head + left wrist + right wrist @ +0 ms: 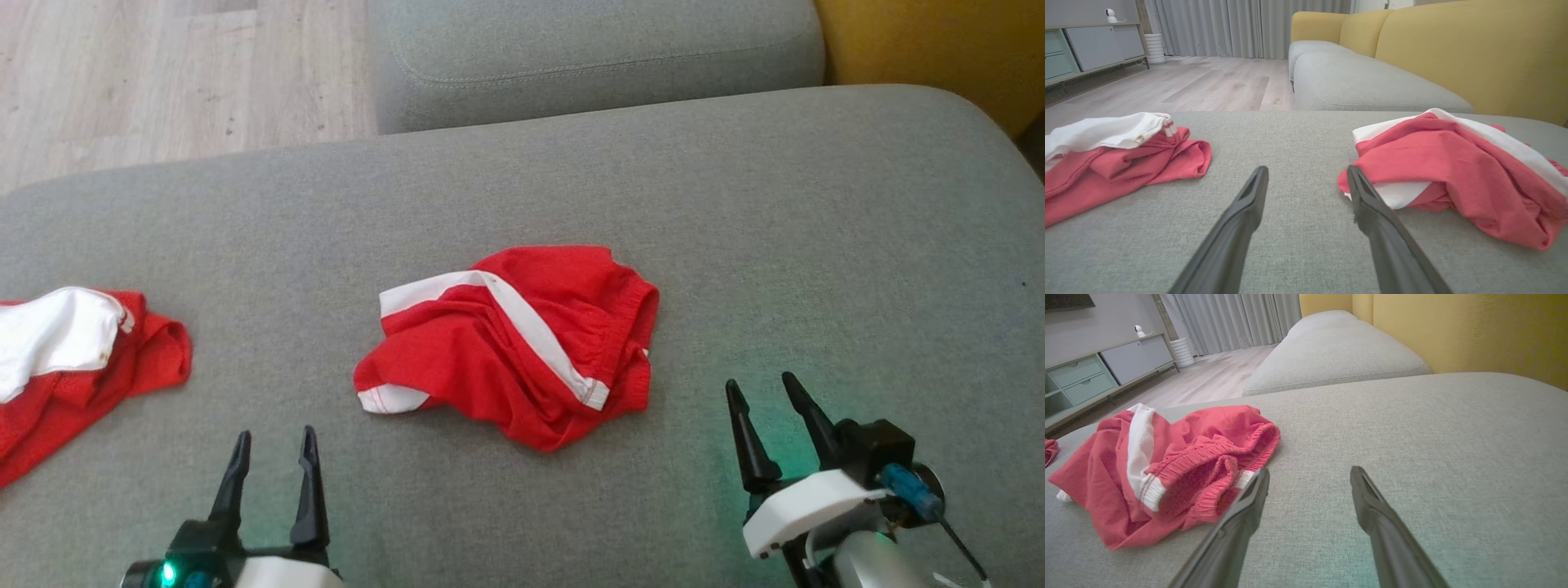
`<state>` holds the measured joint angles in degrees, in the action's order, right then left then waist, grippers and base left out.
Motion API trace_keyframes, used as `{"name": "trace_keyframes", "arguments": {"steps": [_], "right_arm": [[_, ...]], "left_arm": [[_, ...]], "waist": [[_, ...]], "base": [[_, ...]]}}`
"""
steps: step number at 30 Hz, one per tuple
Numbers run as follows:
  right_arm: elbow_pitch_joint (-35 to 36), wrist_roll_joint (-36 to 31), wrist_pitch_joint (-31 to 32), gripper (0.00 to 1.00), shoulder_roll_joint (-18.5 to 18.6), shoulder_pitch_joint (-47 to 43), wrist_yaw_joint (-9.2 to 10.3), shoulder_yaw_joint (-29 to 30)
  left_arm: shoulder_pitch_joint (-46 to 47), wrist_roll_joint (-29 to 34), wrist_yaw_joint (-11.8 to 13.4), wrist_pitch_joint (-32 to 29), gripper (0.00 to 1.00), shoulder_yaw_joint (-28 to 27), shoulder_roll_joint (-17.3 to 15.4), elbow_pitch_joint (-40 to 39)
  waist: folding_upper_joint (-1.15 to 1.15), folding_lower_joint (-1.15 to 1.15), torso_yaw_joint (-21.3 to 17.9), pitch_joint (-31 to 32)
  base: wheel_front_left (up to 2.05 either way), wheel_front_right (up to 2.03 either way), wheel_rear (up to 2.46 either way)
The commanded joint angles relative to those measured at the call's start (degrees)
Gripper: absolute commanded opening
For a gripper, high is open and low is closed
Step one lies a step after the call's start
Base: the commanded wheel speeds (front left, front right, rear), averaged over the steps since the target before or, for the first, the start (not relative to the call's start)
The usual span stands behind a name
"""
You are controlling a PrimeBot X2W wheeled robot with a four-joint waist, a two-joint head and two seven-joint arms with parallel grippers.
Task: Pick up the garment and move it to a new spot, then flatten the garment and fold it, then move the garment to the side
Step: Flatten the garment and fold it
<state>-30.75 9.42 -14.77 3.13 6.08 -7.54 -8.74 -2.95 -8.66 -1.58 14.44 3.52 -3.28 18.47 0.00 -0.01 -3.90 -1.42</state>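
Left hand (276, 434) and right hand (759, 380) bear tapered black fingers (309, 490) on white casings (804, 498).

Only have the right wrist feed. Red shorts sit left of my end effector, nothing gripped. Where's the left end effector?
Observer: The left end effector is open and empty, low over the cushion on the shorts' other side, apart from them.
Operator: There's a red scrap at my far left edge. What is it?
Observer: A second garment, red and white, crumpled at the cushion's left edge, clear of the shorts.
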Motion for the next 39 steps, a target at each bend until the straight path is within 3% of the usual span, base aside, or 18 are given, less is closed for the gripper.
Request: {"name": "trace_keyframes", "arguments": {"steps": [1, 6, 14, 22, 30, 31, 33, 35, 36, 39], "right_arm": [[1.58, -0.51, -0.23, 1.0, -0.21, 1.34, 0.05, -1.48], [2.26, 1.26, -0.23, 1.0, -0.23, 2.12, 0.05, -6.59], [-1.69, 11.02, -0.23, 1.0, -0.21, 5.15, 0.05, -17.8], [-2.82, 14.64, -0.23, 1.0, 1.06, 7.75, 0.05, -20.73], [-2.51, 16.47, -0.23, 1.0, 1.53, 7.86, 0.05, -21.4], [-2.32, 16.79, -0.23, 0.95, 1.59, 7.8, 0.05, -21.56], [-1.47, 17.58, -0.23, 0.66, 1.76, 7.66, 0.05, -21.52], [-0.65, 17.72, -0.23, 0.11, 2.26, 7.45, 0.05, -21.09], [-0.07, 17.89, -0.23, 0.0, 2.36, 7.25, 0.05, -20.67], [2.05, 17.95, -0.23, 0.0, 2.86, 6.4, 0.05, -19.44]], "left_arm": [[1.33, 0.51, -0.11, 0.55, 1.0, -2.24, 0.05, -1.94], [1.69, 0.97, -0.84, 0.55, 1.0, -1.78, 0.33, -1.39], [3.12, -0.22, -1.05, 0.55, 1.0, 1.37, 0.39, -0.5], [4.16, 0.07, -0.77, 0.55, 1.0, 2.51, 0.39, -0.83], [4.56, -0.38, -0.27, 0.56, 1.0, 2.76, 0.4, -1.12], [4.63, -0.51, -0.14, 0.56, 1.0, 2.89, 0.4, -1.17], [4.83, -0.76, 0.07, 0.56, 1.0, 3.18, 0.4, -1.3], [5.06, -0.64, -0.14, 0.56, 1.0, 3.66, 0.4, -1.23], [5.17, -0.44, -0.25, 0.56, 1.0, 3.84, 0.4, -1.09], [5.72, -0.25, -0.16, 0.56, 1.0, 3.79, 0.4, -0.9]], "waist": [[0.0, 0.01, 0.19, 0.03], [0.0, 0.01, 1.1, -0.34], [0.0, 0.01, 4.7, -2.52], [0.0, 0.01, 8.57, -4.67], [0.0, 0.01, 9.47, -5.5], [0.0, 0.01, 9.41, -5.57], [0.0, 0.01, 9.11, -5.71], [0.0, 0.01, 8.66, -5.76], [0.0, 0.01, 8.39, -5.78], [0.0, 0.01, 7.37, -5.78]], "base": [[0.0, 0.0, 0.0], [0.0, 0.0, 0.0], [0.0, 0.0, 0.0], [0.0, 0.0, 0.0], [0.0, 0.0, 0.0], [0.0, 0.0, 0.0], [0.0, 0.0, 0.0], [0.0, 0.0, 0.0], [0.0, 0.0, 0.0], [0.0, 0.0, 0.0]]}}
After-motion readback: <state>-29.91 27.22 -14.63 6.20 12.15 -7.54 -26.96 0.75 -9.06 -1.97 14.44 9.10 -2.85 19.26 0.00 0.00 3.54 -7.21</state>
